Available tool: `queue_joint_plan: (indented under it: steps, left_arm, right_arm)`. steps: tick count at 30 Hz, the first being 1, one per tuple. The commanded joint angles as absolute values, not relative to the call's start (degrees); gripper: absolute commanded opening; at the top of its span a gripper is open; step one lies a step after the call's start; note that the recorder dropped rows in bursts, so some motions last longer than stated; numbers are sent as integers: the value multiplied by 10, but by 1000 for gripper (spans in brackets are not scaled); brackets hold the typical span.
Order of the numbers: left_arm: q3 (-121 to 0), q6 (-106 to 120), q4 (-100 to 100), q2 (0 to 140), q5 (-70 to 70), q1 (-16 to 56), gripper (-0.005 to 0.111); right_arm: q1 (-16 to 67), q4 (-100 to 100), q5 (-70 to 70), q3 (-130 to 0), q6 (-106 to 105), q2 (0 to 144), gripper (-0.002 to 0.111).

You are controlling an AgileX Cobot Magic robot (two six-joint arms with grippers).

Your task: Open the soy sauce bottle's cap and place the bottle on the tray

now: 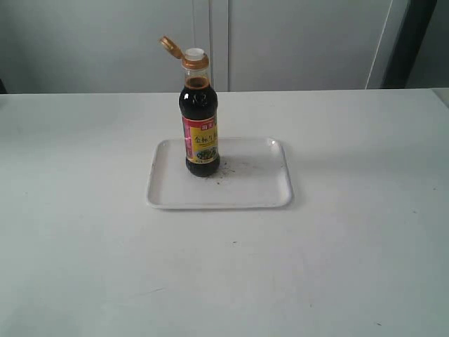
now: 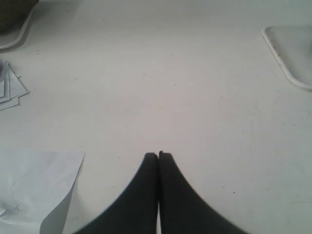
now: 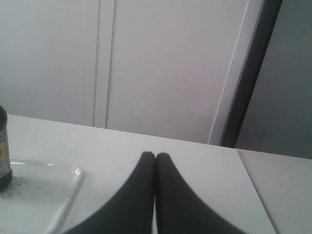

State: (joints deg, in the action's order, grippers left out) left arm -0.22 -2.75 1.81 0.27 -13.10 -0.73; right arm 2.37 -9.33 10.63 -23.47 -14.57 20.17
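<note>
The soy sauce bottle point(image 1: 200, 123), dark with a red-and-yellow label, stands upright on the left half of the white tray point(image 1: 252, 189). Its orange-gold cap point(image 1: 170, 47) is flipped back on its hinge, baring the white spout point(image 1: 194, 53). Neither arm shows in the exterior view. My left gripper point(image 2: 158, 155) is shut with nothing in it, over bare table, with a corner of the tray point(image 2: 287, 53) off to one side. My right gripper point(image 3: 155, 156) is also shut and empty; the bottle's edge point(image 3: 4, 151) and the tray point(image 3: 44, 195) lie beside it, apart from the fingers.
Loose white paper sheets point(image 2: 9, 87) and a larger sheet point(image 2: 34, 190) lie on the table near my left gripper. A dark object with a white rim point(image 2: 14, 22) sits beyond them. White cabinet doors point(image 1: 295, 42) stand behind the table.
</note>
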Motion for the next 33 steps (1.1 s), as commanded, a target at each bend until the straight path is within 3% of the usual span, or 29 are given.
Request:
queue_joint_plan:
  steps: [1,16,33]
  left_arm:
    - [0,-28,23,0,-131,-9,0]
    - [0,-28,23,0,-131,-9,0]
    - [0,-27,23,0,-131,-9,0]
  right_arm:
    - [23,-83,101,-233,-150,200,0]
    - [23,-7,193,-230,-58,111,0]
    - [23,16,197,-73,-13,0,0]
